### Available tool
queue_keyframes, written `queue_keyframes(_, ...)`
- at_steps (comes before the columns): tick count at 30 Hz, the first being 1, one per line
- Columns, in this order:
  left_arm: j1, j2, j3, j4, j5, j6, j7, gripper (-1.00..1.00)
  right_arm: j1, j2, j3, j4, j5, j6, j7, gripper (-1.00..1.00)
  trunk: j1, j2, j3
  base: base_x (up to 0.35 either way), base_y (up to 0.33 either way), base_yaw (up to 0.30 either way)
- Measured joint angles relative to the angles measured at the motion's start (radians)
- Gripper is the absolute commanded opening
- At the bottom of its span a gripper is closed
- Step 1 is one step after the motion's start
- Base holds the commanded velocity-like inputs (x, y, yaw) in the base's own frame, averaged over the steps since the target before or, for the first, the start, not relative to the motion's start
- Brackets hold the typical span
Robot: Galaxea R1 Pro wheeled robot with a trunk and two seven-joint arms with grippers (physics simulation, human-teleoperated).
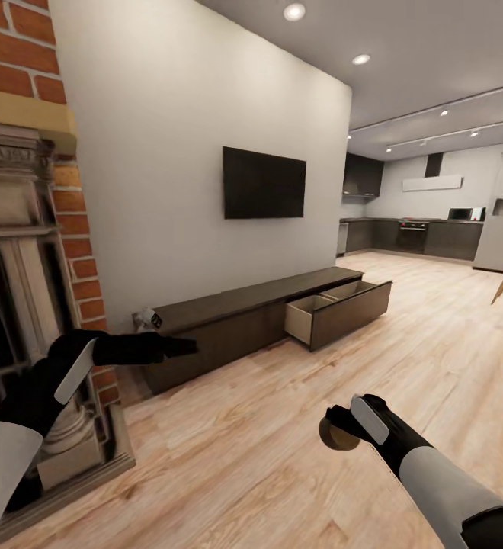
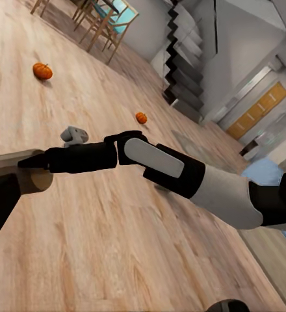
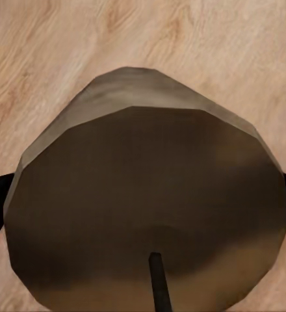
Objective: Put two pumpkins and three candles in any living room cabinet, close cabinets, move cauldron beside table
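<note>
Beige-grey candle (image 1: 338,435) clamped in the right gripper (image 1: 341,431), held low over the wooden floor (image 1: 267,427). Left gripper (image 1: 181,348) stretched toward the dark cabinet (image 1: 229,316), open. Right-hand drawer (image 1: 343,309) pulled open. Two pumpkins (image 2: 43,71) lying well apart on the boards.

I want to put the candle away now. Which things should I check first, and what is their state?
1. Candle gripped by right gripper: ok.
2. Drawer of cabinet open: ok.
3. Room inside drawer: cannot tell, its inside is only partly seen.
4. Drawer within reach: probably not ok, a stretch of floor lies between.
5. Left gripper away from drawer: ok, it is near the cabinet's other end.
6. Pumpkins stored: not ok, both on the floor.
</note>
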Motion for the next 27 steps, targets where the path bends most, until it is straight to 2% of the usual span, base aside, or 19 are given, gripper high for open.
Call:
queue_keyframes(12, 0.000, -0.001, 0.000, 0.000, 0.000, 0.000, 0.000, 1.00, 0.000, 0.000, 0.001, 0.000, -0.001, 0.000, 0.000, -1.00, 0.000, 0.000, 0.005, 0.227, -0.242, -0.152)
queue_keyframes(27, 0.000, -0.001, 0.000, 0.000, 0.000, 0.000, 0.004, 1.00, 0.000, -0.002, -0.003, 0.000, -0.001, 0.000, -0.001, -1.00, 0.000, 0.000, 0.005, 0.227, -0.240, -0.275)
